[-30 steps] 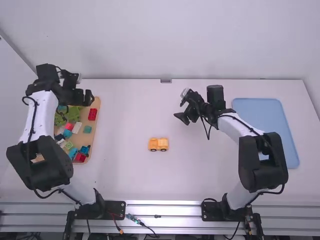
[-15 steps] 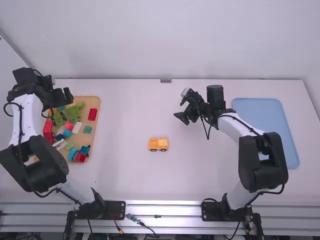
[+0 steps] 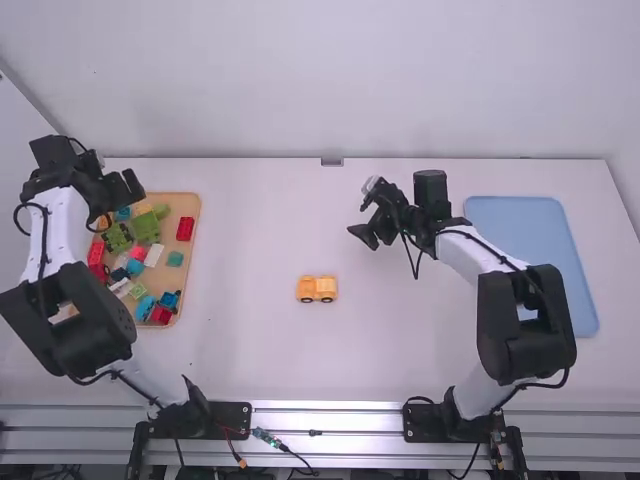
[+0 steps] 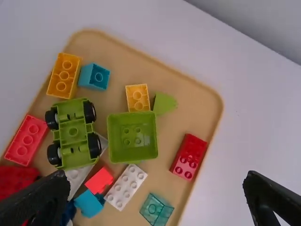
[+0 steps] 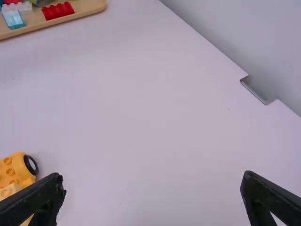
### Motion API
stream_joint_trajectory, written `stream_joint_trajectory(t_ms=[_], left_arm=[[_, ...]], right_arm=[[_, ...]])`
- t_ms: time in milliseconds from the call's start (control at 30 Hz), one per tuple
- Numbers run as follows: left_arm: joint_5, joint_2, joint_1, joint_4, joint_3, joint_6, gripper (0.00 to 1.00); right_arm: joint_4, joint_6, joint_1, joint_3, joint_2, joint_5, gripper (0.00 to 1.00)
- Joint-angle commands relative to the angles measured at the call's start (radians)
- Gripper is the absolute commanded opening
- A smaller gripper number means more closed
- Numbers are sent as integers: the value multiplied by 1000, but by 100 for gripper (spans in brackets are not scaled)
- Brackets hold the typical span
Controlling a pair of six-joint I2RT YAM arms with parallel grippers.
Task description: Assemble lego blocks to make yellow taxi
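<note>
A yellow wheeled lego car (image 3: pixel 317 289) stands upright in the middle of the table; its end with a black wheel (image 5: pixel 31 165) shows in the right wrist view. My left gripper (image 3: pixel 133 189) is above the far end of the wooden tray, open; in the left wrist view the left gripper (image 4: pixel 155 197) has its fingers wide apart over the blocks. Below it lie an orange block (image 4: pixel 64 75) and a smaller yellow-orange block (image 4: pixel 138 98). My right gripper (image 3: pixel 365 238) is open over the table, beyond the car and to its right; its fingers also frame the right wrist view, the right gripper (image 5: pixel 153 197) holding nothing.
The wooden tray (image 3: pixel 199 205) at the left holds a green wheeled base (image 4: pixel 73 133), a green box piece (image 4: pixel 132 136), a red block (image 4: pixel 188 157), white blocks (image 4: pixel 125 187) and others. A blue tray (image 3: pixel 535 240) lies at the right.
My left gripper has moved left over the tray since a second ago, then turned slightly in the last half second. The right arm and the yellow car have not moved.
</note>
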Motion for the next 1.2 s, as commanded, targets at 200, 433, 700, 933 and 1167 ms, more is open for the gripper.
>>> stream_joint_trajectory(t_ms=[200, 433, 700, 933, 1167], left_arm=[[-16, 150, -3, -75, 150, -54, 99], [-18, 337, -2, -181, 395, -54, 99], [-44, 546, -3, -248, 603, -67, 99], [-66, 670, -3, -278, 708, -62, 99], [-88, 685, -3, -228, 693, -72, 99]], right_arm=[[-14, 55, 0, 3, -30, 60, 99], [-23, 55, 2, 3, -30, 65, 99], [-42, 55, 1, 3, -30, 65, 99], [-45, 56, 1, 4, -30, 65, 99], [-47, 56, 2, 3, -30, 64, 99]])
